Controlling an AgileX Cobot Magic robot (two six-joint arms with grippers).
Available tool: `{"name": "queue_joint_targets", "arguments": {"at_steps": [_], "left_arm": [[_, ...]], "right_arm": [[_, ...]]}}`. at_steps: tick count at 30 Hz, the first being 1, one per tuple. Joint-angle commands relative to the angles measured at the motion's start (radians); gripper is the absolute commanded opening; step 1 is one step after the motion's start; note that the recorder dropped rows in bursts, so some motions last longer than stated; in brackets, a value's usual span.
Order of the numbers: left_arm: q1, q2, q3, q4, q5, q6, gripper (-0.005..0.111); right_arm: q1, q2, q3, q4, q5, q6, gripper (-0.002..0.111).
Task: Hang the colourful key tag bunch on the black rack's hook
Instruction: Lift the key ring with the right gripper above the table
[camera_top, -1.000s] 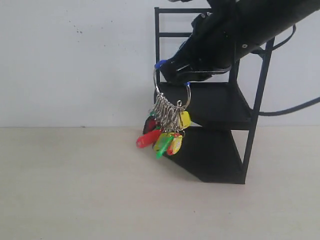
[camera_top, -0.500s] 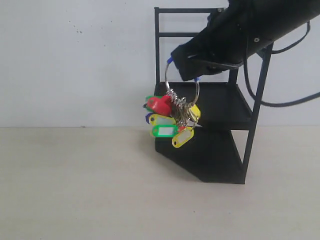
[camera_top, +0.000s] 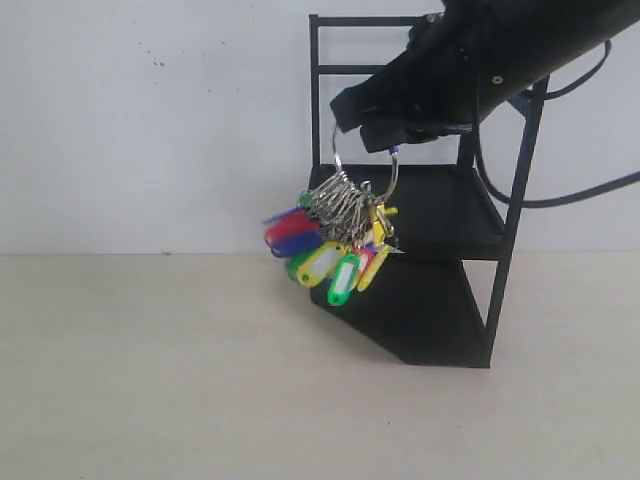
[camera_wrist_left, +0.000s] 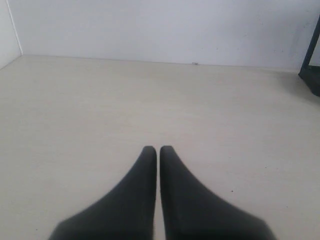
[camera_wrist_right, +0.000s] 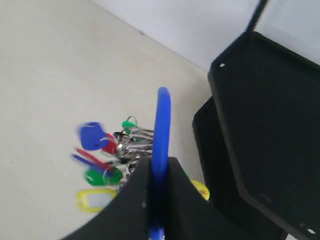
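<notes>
Currently: worktop (camera_top: 150, 380) carries the rack (camera_top: 440, 210) at 3 o'clock in the exterior view. Right hand (camera_top: 372, 125) is in the air before the rack's upper tier, pinched tight on the blue-sleeved ring (camera_wrist_right: 162, 120). The bunch (camera_top: 330, 240) dangles at 7 o'clock from it, clear of the worktop, on no hook. Left hand (camera_wrist_left: 158, 152) is closed, holding nothing.

Risk: tags blur, likely swinging. They could snag a post or shelf edge, or the ring could twist in the grip and miss the hook.
</notes>
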Motion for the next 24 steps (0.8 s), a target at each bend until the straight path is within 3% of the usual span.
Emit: {"name": "queue_joint_targets", "arguments": {"at_steps": [1, 4, 17, 24], "left_arm": [[0.003, 0.004, -0.002, -0.007, -0.007, 0.0, 0.004], [0.003, 0.004, -0.002, -0.007, -0.007, 0.0, 0.004], [0.003, 0.004, -0.002, -0.007, -0.007, 0.0, 0.004], [0.003, 0.004, -0.002, -0.007, -0.007, 0.0, 0.004]], "right_arm": [[0.013, -0.009, -0.003, 0.039, 0.096, -0.146, 0.0], [0.001, -0.009, 0.016, 0.001, 0.05, -0.006, 0.0], [0.0, -0.011, 0.047, 0.008, 0.106, -0.014, 0.0], [0.0, -0.038, 0.049, -0.023, 0.233, -0.009, 0.0]]}}
